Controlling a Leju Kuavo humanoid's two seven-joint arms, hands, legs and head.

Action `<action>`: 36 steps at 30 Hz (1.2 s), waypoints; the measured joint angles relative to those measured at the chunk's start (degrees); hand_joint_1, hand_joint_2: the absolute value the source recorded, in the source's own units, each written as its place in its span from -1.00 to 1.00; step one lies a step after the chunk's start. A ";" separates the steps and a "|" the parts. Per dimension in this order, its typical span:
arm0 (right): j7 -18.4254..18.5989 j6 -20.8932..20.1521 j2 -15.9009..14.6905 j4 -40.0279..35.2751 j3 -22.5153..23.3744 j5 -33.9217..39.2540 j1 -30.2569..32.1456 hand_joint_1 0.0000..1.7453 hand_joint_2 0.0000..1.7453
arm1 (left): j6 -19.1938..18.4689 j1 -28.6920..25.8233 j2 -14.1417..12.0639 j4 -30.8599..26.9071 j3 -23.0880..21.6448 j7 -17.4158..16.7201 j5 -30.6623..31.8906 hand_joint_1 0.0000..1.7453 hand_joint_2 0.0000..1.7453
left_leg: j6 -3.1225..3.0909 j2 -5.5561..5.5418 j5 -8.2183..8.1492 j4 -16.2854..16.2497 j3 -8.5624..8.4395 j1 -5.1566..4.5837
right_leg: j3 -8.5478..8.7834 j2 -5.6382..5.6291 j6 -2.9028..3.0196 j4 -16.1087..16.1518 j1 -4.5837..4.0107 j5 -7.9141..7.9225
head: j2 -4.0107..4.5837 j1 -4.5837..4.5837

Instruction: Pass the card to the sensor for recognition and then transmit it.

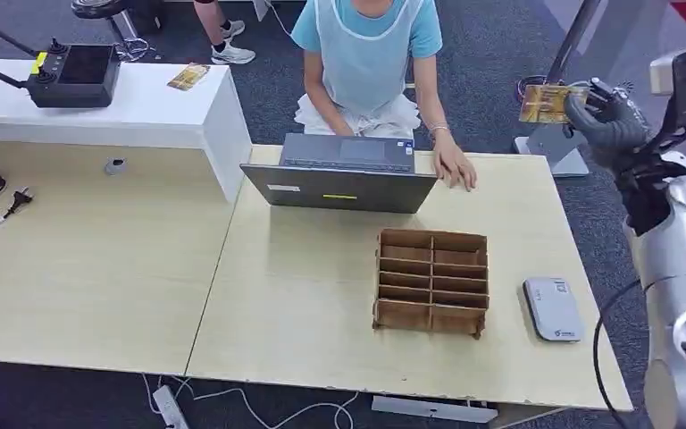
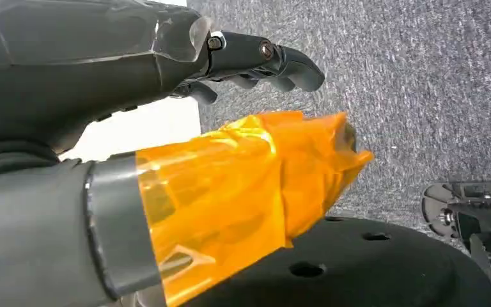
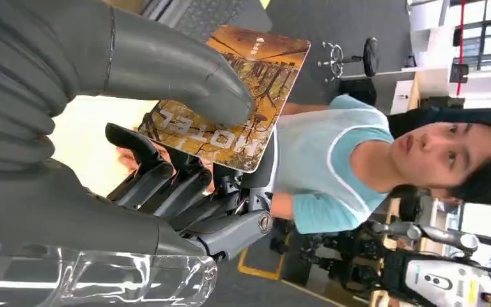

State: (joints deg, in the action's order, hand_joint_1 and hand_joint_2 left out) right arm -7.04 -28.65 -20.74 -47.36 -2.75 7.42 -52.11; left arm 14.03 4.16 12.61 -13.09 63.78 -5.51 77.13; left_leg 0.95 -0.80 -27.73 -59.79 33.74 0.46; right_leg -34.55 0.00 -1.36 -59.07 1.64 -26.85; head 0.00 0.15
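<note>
Right hand (image 1: 609, 118) is holding the card (image 1: 549, 102) up in the air off the table's far right corner, thumb pressing one face, fingers (image 3: 166, 182) backing the other. Card is sitting well above and beyond the sensor (image 1: 553, 308), which is lying flat on the table (image 1: 304, 295) just right of the cardboard divider box (image 1: 431, 281). Left hand (image 2: 166, 128) is hanging over carpet, fingers (image 2: 275, 61) loosely curled and holding nothing. A person (image 1: 366, 63) is sitting at the laptop (image 1: 339, 174).

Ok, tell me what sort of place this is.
Likely an office or lab set up as a mock reception desk: a person at a laptop, a card reader on the table, carpeted floor.
</note>
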 joint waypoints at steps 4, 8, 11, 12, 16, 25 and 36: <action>-0.55 -2.19 -3.42 -0.37 0.00 3.27 3.37 1.00 1.00 | 0.07 -0.04 0.00 0.00 0.07 0.11 0.00 -1.00 -1.00 | -0.01 0.01 -0.01 0.01 0.02 0.00 | 0.00 -0.01 0.00 0.00 0.00 0.00 | 0.00 0.02; -0.74 -2.25 -5.45 -0.52 0.00 3.74 5.02 1.00 1.00 | 0.07 -0.02 0.00 0.00 0.09 0.13 0.00 -1.00 -1.00 | -0.02 0.07 -0.02 0.01 0.00 0.01 | 0.00 -0.06 0.00 0.00 -0.01 0.00 | 0.00 0.02; -0.88 -2.23 -6.19 -0.63 0.00 3.75 5.56 1.00 1.00 | 0.07 -0.01 0.00 0.00 0.09 0.13 0.00 -1.00 -1.00 | -0.02 0.07 -0.01 0.01 -0.01 0.01 | 0.00 -0.08 0.00 0.00 -0.01 0.00 | 0.00 0.02; -0.88 -2.23 -6.35 -0.63 0.00 3.75 5.63 1.00 1.00 | 0.07 -0.02 0.00 0.00 0.09 0.13 0.00 -1.00 -1.00 | 0.00 0.07 0.00 0.01 -0.01 0.02 | 0.00 -0.07 0.00 0.00 -0.01 0.00 | 0.00 0.02; -1.07 -2.98 -7.51 -0.94 -0.02 5.78 6.68 1.00 1.00 | 0.07 -0.01 0.00 0.00 0.09 0.37 0.02 -1.00 -1.00 | 0.00 0.02 0.00 0.01 -0.01 0.01 | 0.01 -0.01 0.00 0.00 -0.01 0.00 | 0.00 0.02; -3.76 -9.23 -14.28 -2.12 -0.57 8.51 12.28 1.00 1.00 | 0.02 -0.04 -0.11 0.00 0.09 1.16 0.17 -1.00 -1.00 | -0.06 -0.04 -0.04 0.00 0.03 -0.04 | 0.01 0.08 -0.03 0.03 0.02 -0.02 | 0.00 0.02; -5.03 -8.71 -22.43 -6.56 -2.18 12.40 22.01 1.00 1.00 | -0.11 -0.06 -0.37 0.00 0.09 1.31 0.74 -1.00 -1.00 | -0.06 -0.04 -0.05 0.02 0.04 -0.02 | 0.01 0.07 -0.02 0.03 0.01 -0.02 | 0.00 0.04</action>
State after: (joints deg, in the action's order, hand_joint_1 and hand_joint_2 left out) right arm -12.07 -37.36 -43.17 -53.92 -4.94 19.82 -30.11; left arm 13.92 4.10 12.24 -13.09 63.87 -4.20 77.88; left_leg 0.89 -0.83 -27.78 -59.76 33.78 0.45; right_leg -34.54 0.07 -1.39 -59.04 1.65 -26.88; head 0.00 0.20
